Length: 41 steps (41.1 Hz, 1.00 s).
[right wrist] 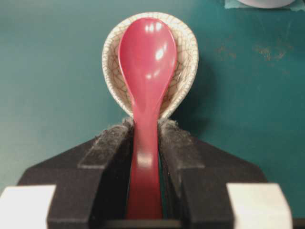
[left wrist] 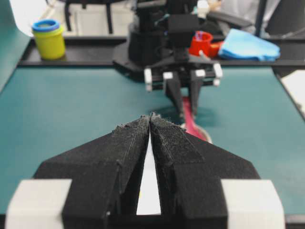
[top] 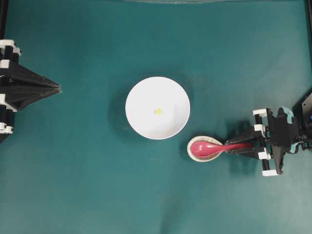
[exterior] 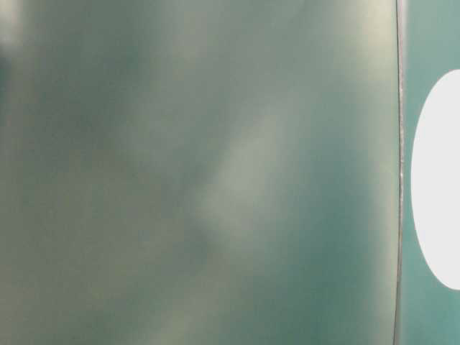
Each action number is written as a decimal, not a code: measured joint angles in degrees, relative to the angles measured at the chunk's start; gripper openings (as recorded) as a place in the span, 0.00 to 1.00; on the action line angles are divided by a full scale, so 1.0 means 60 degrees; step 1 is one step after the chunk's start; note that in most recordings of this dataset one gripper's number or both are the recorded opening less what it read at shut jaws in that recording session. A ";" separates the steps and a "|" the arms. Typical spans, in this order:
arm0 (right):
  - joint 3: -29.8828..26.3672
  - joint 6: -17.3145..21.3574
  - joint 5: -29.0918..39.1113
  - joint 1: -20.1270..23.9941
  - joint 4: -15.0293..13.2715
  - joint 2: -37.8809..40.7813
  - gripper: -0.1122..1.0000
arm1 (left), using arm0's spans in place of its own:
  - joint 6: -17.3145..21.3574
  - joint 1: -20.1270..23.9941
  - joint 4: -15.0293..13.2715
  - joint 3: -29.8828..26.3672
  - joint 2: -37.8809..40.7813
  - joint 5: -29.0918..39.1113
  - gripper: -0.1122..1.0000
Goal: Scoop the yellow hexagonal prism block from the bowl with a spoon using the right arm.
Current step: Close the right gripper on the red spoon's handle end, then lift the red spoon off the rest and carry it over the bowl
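Our right gripper (right wrist: pixel 145 131) has its jaws squeezed on the spoon (right wrist: pixel 147 67) handle, but the slippery spoon may twist and miss the yellow block (top: pixel 158 111) in the middle of the frame.

One white bowl (top: pixel 146 122), one yellow hexagonal prism block (top: pixel 158 111), one pink-red spoon (top: pixel 207 147), one small crackled oval dish (top: pixel 195 157), two black claws: left claw (top: pixel 57 88), right claw (top: pixel 235 147), one green bench (top: pixel 87 185).

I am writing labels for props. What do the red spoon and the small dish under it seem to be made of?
Spoon: probably glossy plastic or lacquer, with bright highlights on the scoop. Small dish: probably glazed ceramic, cream with fine dark crackle lines.
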 measured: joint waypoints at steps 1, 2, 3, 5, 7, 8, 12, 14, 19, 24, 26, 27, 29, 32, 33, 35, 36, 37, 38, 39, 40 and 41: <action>0.0000 0.0000 0.0015 0.0000 0.0000 0.0000 0.33 | -0.0015 0.0000 0.0000 0.0000 -0.0015 0.0000 0.20; 0.0000 0.0000 0.0029 0.0015 0.0000 0.0000 0.33 | 0.0000 0.0000 0.0000 -0.0015 -0.0015 0.0000 0.20; 0.0000 0.0000 0.0029 0.0015 0.0000 0.0000 0.33 | 0.0000 0.0000 0.0000 -0.0015 -0.0015 -0.0015 0.20; 0.0000 0.0000 0.0044 0.0000 0.0000 0.0000 0.33 | 0.0000 0.0000 0.0000 -0.0015 -0.0015 0.0000 0.20; 0.0000 0.0000 0.0044 0.0000 0.0000 0.0000 0.33 | 0.0000 0.0000 0.0000 -0.0015 -0.0015 0.0000 0.20; 0.0000 0.0000 0.0059 0.0000 0.0000 0.0000 0.33 | 0.0000 0.0000 0.0000 -0.0015 -0.0015 -0.0015 0.20; 0.0000 0.0000 0.0059 0.0000 0.0000 0.0000 0.33 | 0.0000 0.0000 0.0000 -0.0015 -0.0015 -0.0015 0.20; 0.0000 0.0000 0.0059 0.0000 0.0000 -0.0015 0.33 | 0.0000 0.0000 0.0000 0.0000 -0.0015 -0.0015 0.20; 0.0029 0.0000 0.0059 0.0000 0.0000 -0.0146 0.33 | 0.0000 0.0000 -0.0015 0.0000 0.0000 0.0000 0.20; 0.0088 -0.0015 0.0103 0.0000 0.0000 -0.0527 0.33 | 0.0000 0.0000 -0.0015 -0.0015 -0.0015 -0.0015 0.20; 0.0103 0.0000 0.0161 0.0000 0.0000 -0.0688 0.33 | 0.0000 0.0000 0.0000 -0.0015 -0.0015 0.0000 0.20; 0.0117 0.0000 0.0205 0.0000 0.0000 -0.0747 0.33 | 0.0000 0.0000 0.0000 -0.0015 0.0000 -0.0015 0.20; 0.0117 -0.0015 0.0308 -0.0015 0.0000 -0.0894 0.33 | -0.0015 0.0000 0.0000 -0.0015 -0.0015 -0.0015 0.20; 0.0117 -0.0044 0.0469 -0.0073 0.0000 -0.1084 0.33 | 0.0000 0.0000 0.0000 0.0000 -0.0015 -0.0015 0.20; 0.0117 -0.0059 0.0513 -0.0103 0.0000 -0.1143 0.33 | 0.0000 0.0000 0.0000 -0.0015 0.0000 0.0000 0.20; 0.0103 -0.0088 0.0659 -0.0190 0.0000 -0.1304 0.33 | 0.0000 0.0000 0.0000 0.0000 0.0000 0.0000 0.20; 0.0103 -0.0103 0.0703 -0.0205 0.0000 -0.1362 0.33 | 0.0000 0.0000 0.0000 -0.0015 -0.0015 0.0000 0.20; 0.0103 -0.0117 0.0747 -0.0234 0.0000 -0.1436 0.32 | 0.0000 0.0000 0.0000 -0.0015 -0.0015 -0.0015 0.20; 0.0103 -0.0132 0.0791 -0.0278 0.0000 -0.1509 0.32 | 0.0000 0.0000 0.0000 0.0000 0.0000 -0.0015 0.20; 0.0103 -0.0161 0.0806 -0.0308 0.0000 -0.1582 0.32 | -0.0015 0.0000 0.0000 -0.0015 -0.0015 0.0000 0.20; 0.0103 -0.0205 0.0835 -0.0322 0.0000 -0.1655 0.33 | 0.0000 0.0000 0.0000 -0.0015 -0.0015 0.0000 0.20; 0.0103 -0.0234 0.0864 -0.0322 0.0000 -0.1743 0.33 | 0.0000 0.0000 -0.0015 -0.0015 -0.0015 0.0000 0.20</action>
